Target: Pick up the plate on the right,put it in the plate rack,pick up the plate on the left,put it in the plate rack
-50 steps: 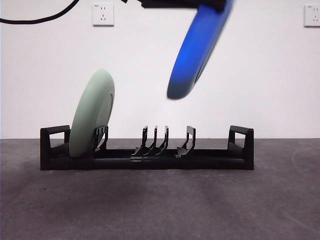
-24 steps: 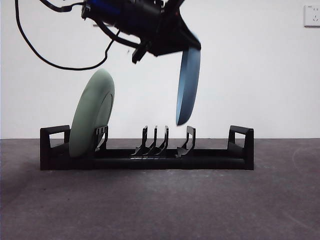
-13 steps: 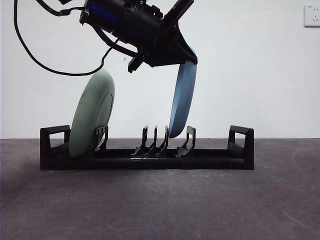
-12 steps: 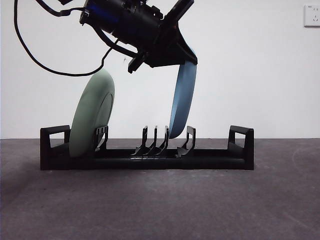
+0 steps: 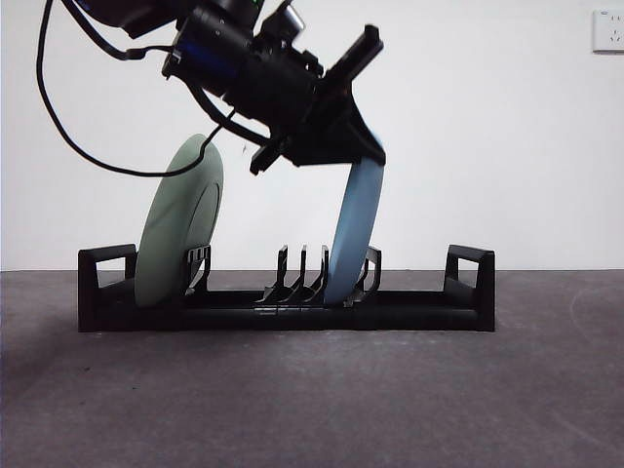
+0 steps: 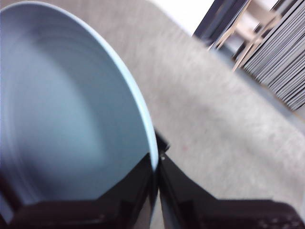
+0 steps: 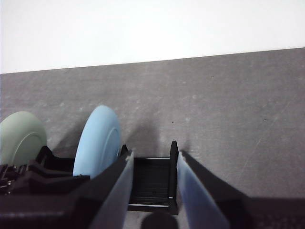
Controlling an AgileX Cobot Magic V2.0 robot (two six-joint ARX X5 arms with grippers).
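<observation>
The left hand [image 5: 353,156] grips the blue plate [image 5: 353,234] by its upper rim, the lower edge seated between dividers of the plate rack [image 5: 288,292] – a green plate [image 5: 180,224] already racked. The right hand [image 7: 152,191] waits, open. Best release only once the plate leans settled.

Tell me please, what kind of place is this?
Probably a robot test room, not a kitchen: a plain white wall with a socket, a bare grey table, and only a plate rack on it.
</observation>
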